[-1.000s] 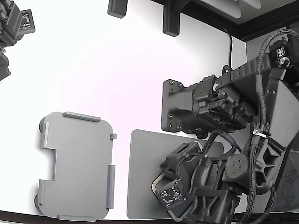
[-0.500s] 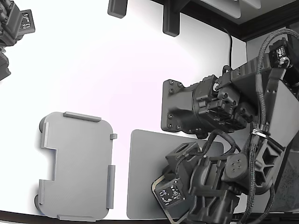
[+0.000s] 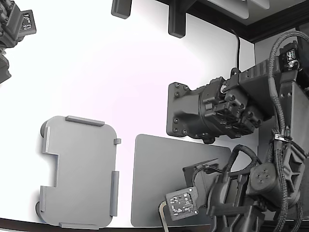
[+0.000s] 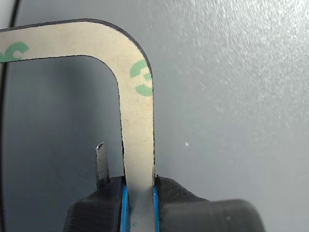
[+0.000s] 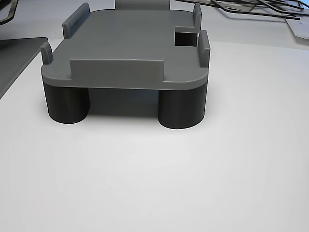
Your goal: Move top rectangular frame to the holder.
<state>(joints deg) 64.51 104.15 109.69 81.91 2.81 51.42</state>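
Gripper (image 4: 139, 193): clamped on one side strip of the top rectangular frame (image 4: 137, 125); in the wrist view the beige strip runs straight into the blue-lined jaws, and a thin metal blade stands just beside it on the inner side.

Frame: thin beige outline with green print marks, a rounded corner curving away from the grip. In the exterior view only a sliver of its pale edge (image 3: 162, 218) shows under the wrist, near the lower edge of the picture.

Change: over the last second the wrist has swung toward the exterior view's right and lower edge, and the frame corner that lay out over the mat a second ago is now mostly hidden beneath the arm. More of the mat's bare surface shows than before.

Meaning: by my reading the frame has been drawn or lifted off its resting spot, so the pick looks done and the carry is starting; whether it is fully clear of the mat I cannot tell.

Dark grey mat (image 3: 159, 164): flat, directly behind the frame in the wrist view.

Holder (image 3: 79, 169): light grey tray with raised edge tabs and a notched side, well apart on the exterior view's left, nothing on it; the other view shows it (image 5: 125, 48) standing on round legs.

Next: the frame must cross leftward and settle inside the tabs.
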